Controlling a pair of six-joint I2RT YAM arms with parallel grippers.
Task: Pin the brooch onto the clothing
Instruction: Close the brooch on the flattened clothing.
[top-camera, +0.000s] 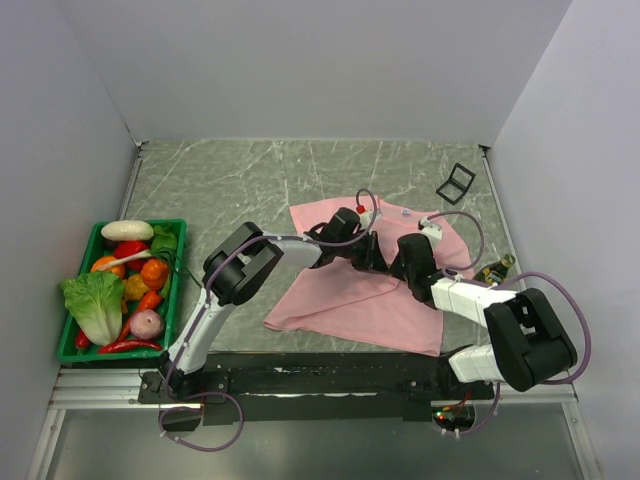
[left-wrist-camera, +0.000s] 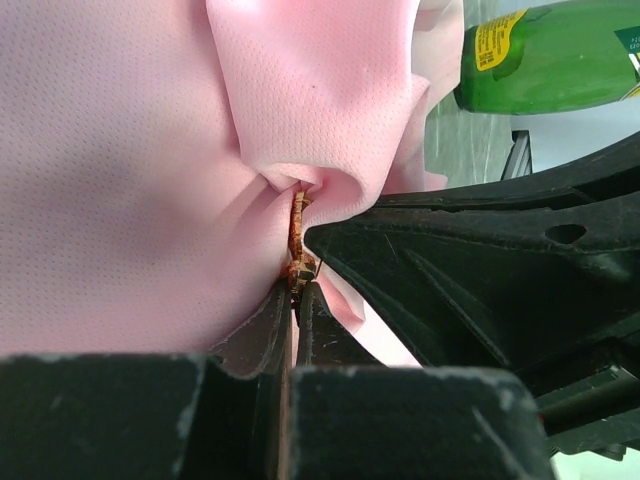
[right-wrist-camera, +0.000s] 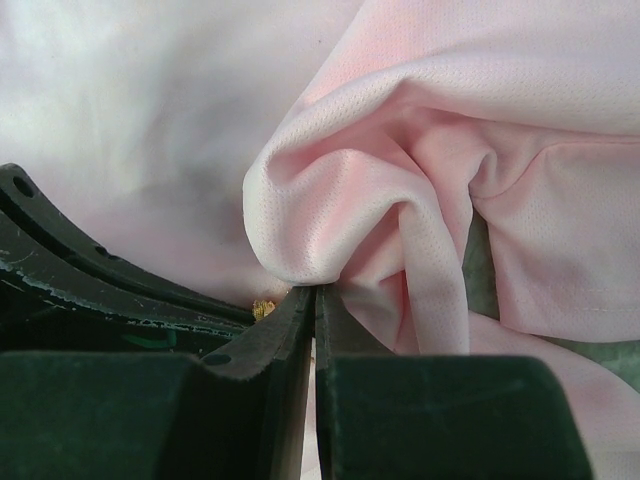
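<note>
The clothing, a light pink T-shirt, lies spread mid-table with its middle bunched up between both grippers. My left gripper is shut on the brooch, a tiny orange jagged pin seen edge-on and pressed into a pucker of the clothing. My right gripper is shut on a raised fold of the clothing, right against the left one. A speck of the brooch peeks out beside the right fingers. The left gripper's black finger crosses the right wrist view.
A green crate of vegetables sits at the left table edge. A small black frame lies at the back right. A green bottle lies just right of the shirt. White walls close in three sides.
</note>
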